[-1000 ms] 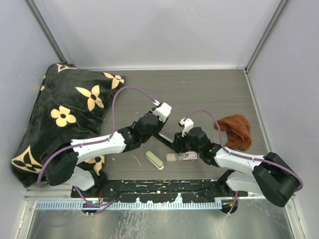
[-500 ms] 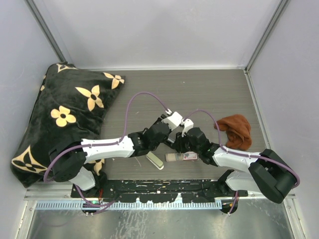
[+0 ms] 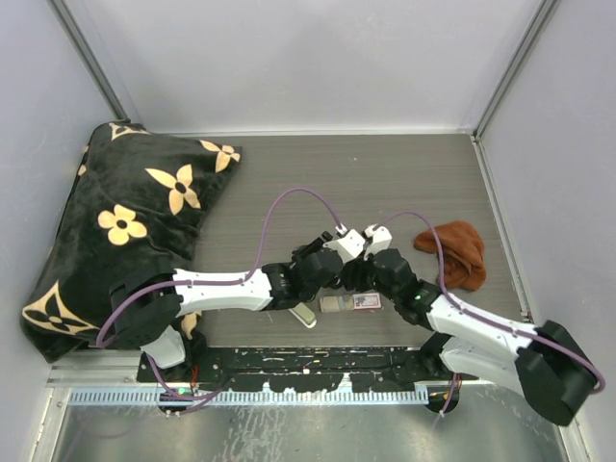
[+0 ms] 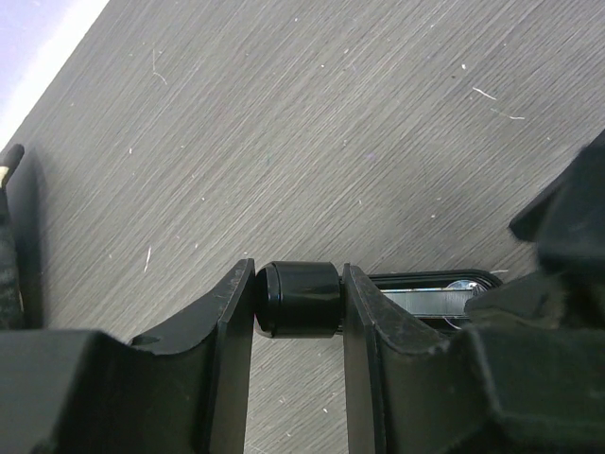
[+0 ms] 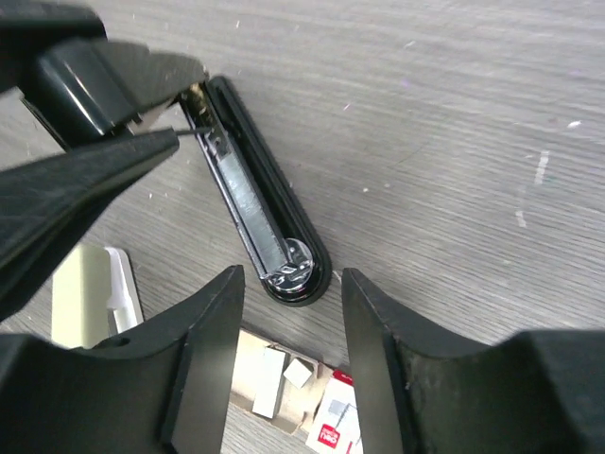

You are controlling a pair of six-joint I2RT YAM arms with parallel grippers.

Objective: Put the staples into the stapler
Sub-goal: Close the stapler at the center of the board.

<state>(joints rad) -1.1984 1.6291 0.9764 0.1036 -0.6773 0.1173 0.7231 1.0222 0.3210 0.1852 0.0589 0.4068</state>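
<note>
The black stapler (image 5: 269,213) lies open on the table, its silvery channel facing up. My left gripper (image 4: 298,298) is shut on the stapler's raised black top part (image 5: 90,80); in the top view it (image 3: 334,260) meets the right arm. My right gripper (image 5: 290,284) hovers open over the stapler's front end with nothing between its fingers. Just below it sits the opened red-and-white cardboard box (image 5: 331,421), also seen from above (image 3: 354,302). A pale grey strip, the staples (image 5: 268,380), lies in the box's tray.
A cream-green oblong (image 3: 304,315) lies left of the box, near the table's front edge. A brown cloth (image 3: 454,252) is bunched at the right. A black flower-patterned cushion (image 3: 125,221) covers the left side. Grey walls close in the table.
My left arm has swung right and closer to the right gripper, keeping its hold on the stapler's top. The right wrist has shifted slightly right and up.
</note>
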